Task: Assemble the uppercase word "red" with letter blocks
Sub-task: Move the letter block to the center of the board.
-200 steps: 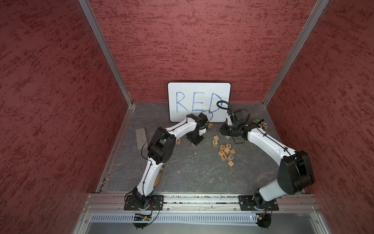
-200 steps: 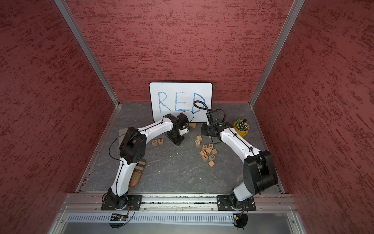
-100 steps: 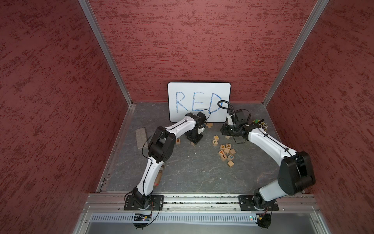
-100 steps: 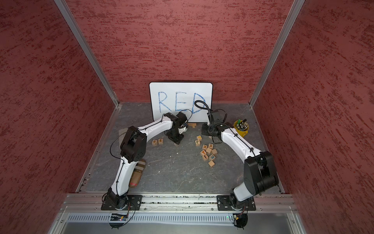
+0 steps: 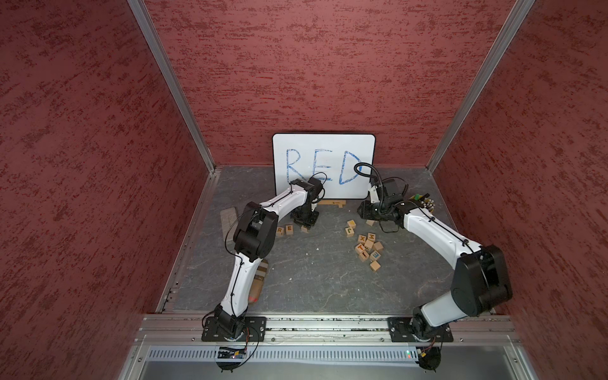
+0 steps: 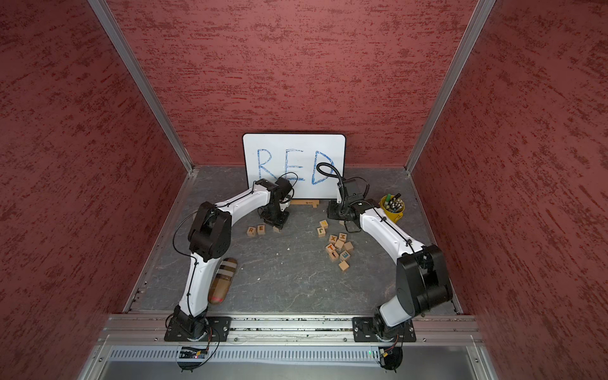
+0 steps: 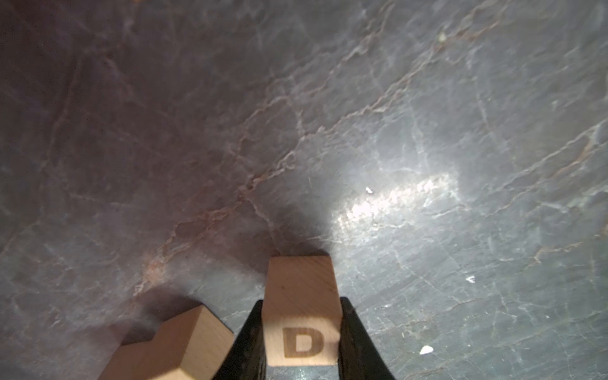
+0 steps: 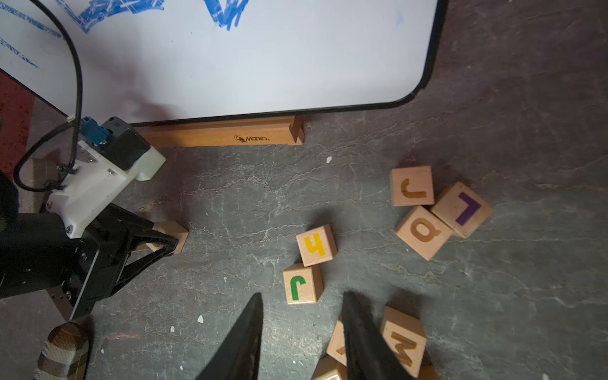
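The D block [image 7: 301, 342] is pinched by the left gripper [image 7: 301, 301] near the E block [image 6: 261, 229], seemingly to close the word; the right gripper [image 8: 302, 293] hangs half-open, empty.

Left tool [image 7: 301, 301] carrying the D block [image 7: 301, 332] slides left across the desk [image 7: 394, 131], ending closer to the E block [image 5: 289, 229]; the gap between them shrinks.

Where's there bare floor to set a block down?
Bare: the grey stretch between the R and E pair and the loose block pile, and forward to the front rail. Crowded: that pile, and beside E where the D block is held.
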### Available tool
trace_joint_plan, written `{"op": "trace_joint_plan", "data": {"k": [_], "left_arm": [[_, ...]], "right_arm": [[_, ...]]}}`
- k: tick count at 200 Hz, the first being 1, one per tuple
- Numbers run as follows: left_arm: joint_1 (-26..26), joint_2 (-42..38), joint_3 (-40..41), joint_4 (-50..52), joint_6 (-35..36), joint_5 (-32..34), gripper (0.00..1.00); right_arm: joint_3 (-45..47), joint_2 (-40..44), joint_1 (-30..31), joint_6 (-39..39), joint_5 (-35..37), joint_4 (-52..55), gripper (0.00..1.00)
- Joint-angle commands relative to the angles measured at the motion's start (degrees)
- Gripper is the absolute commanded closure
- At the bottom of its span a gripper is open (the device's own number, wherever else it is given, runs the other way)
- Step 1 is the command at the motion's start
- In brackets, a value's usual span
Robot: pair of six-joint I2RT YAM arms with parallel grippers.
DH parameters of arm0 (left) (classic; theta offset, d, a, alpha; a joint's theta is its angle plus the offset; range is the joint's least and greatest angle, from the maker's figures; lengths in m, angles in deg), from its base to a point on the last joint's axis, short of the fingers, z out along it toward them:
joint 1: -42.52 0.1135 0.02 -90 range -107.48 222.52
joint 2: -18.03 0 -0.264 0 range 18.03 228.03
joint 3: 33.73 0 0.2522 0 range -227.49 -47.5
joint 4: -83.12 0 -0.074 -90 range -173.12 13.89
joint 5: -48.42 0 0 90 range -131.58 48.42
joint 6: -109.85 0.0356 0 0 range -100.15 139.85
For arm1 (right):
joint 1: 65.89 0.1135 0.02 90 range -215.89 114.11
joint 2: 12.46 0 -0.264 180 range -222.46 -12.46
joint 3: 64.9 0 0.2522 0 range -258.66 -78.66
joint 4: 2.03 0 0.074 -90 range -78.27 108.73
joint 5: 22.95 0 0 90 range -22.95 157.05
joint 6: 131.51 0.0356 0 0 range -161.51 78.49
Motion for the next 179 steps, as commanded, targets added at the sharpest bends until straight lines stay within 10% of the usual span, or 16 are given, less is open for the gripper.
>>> {"op": "trace_joint_plan", "data": {"k": [1,179], "left_arm": [[0.41,-2.59,3.35,0.26,-1.86,-0.92,0.78],[-0.41,-7.9,4.31,-0.59,0.84,0.73,0.43]], "right_arm": [[1.13,0.31,-0.46,-0.37,-0.65,-1.73,0.58],[2.65,2.22,-0.62,-0.13,-1.37,-2.17,0.58]]}}
